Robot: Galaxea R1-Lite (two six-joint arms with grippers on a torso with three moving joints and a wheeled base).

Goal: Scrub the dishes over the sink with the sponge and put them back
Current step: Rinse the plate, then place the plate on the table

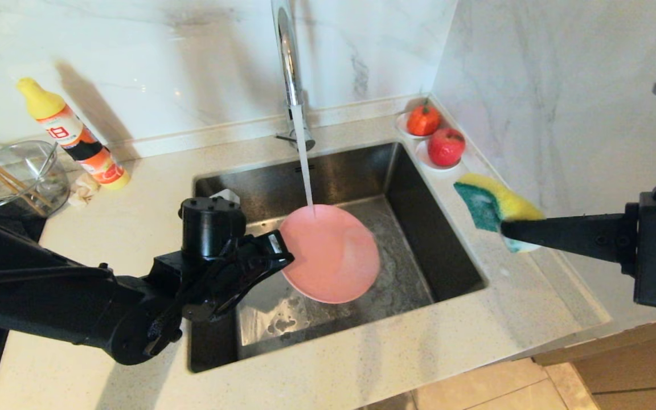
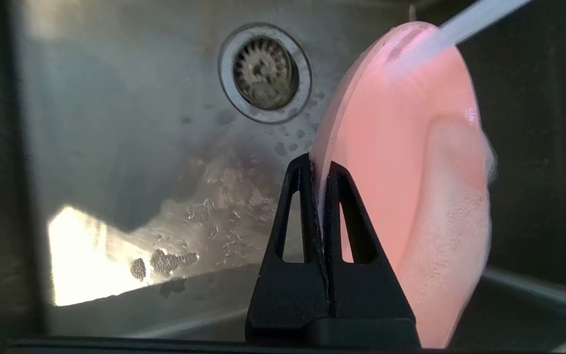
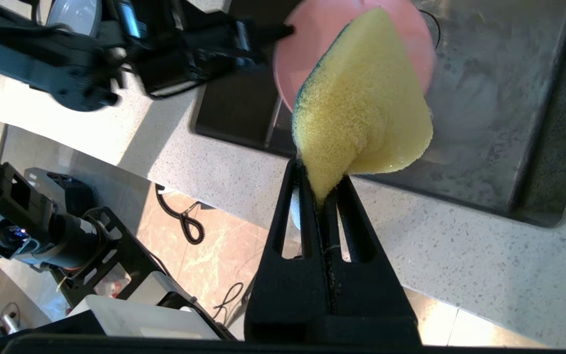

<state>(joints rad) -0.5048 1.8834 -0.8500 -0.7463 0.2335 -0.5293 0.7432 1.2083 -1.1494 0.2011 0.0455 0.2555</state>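
- Over the sink (image 1: 453,250), the left gripper (image 1: 282,250) is clamped on the near rim of the pink plate (image 1: 331,253), holding it tilted under the faucet (image 1: 289,62) so the running stream strikes the plate's far edge, opposite the fingers.
- Out past that plate, above the counter (image 1: 362,364) on the sink's right side, the right gripper (image 1: 504,230) pinches one corner of the sponge (image 1: 490,202), well apart from the plate.
- Suds cling to the plate's lower half, away from the stream, so this reads as the rinse after scrubbing.
- Next, I judge, the left wrist must turn the plate so water reaches the foam, then carry it back to the counter without loosening the thin rim grip.
- The blue plate is partly in view behind the left arm.
- Far behind the left gripper, a yellow-capped bottle (image 1: 74,136) bears an orange label; its characters cannot be read.
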